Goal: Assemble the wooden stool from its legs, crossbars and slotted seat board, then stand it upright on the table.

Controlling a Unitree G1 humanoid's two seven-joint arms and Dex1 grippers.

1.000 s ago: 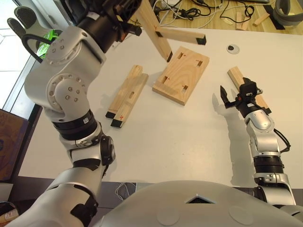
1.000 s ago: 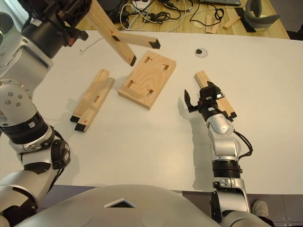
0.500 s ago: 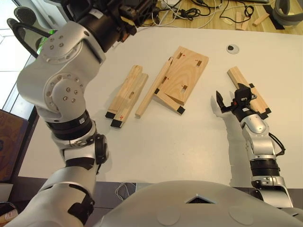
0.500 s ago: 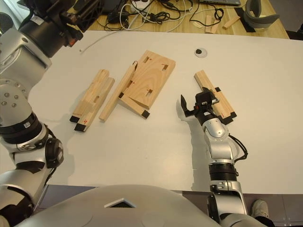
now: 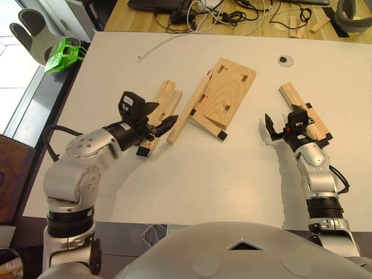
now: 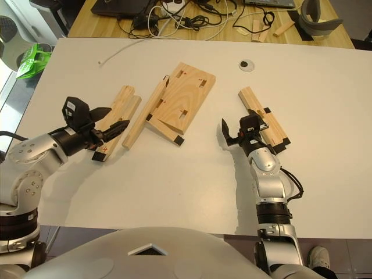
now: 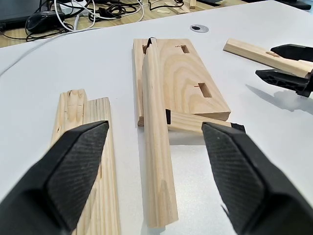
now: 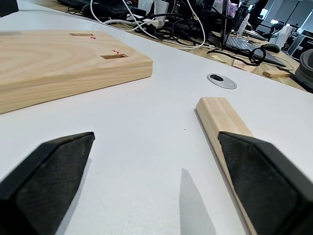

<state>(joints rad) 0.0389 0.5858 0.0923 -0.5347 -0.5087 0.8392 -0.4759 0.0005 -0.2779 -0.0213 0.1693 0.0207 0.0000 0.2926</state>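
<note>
The slotted seat board [image 5: 229, 87] lies flat at the table's middle back. A leg [image 5: 189, 108] with a crossbar [image 5: 210, 128] joined to it lies against the board's left and near edges. Two more legs [image 5: 163, 99] lie side by side to the left. My left gripper [image 5: 160, 124] hovers open over their near ends, holding nothing; its black fingers [image 7: 73, 171] frame the joined leg [image 7: 156, 161] and the board [image 7: 188, 78]. My right gripper [image 5: 278, 125] is open just left of two wooden pieces [image 5: 294, 96], with nothing between its fingers [image 8: 264, 176].
A round grey grommet [image 5: 286, 58] sits in the table behind the right pieces. A thin white cable [image 5: 152, 51] lies at the back left. A wooden desk with cables [image 5: 232, 11] stands beyond the far edge. The near half of the table [image 5: 221, 180] is bare.
The left gripper let go of the joined leg and crossbar, which now lie against the seat board. The left arm came down from high at the back to the two loose legs.
</note>
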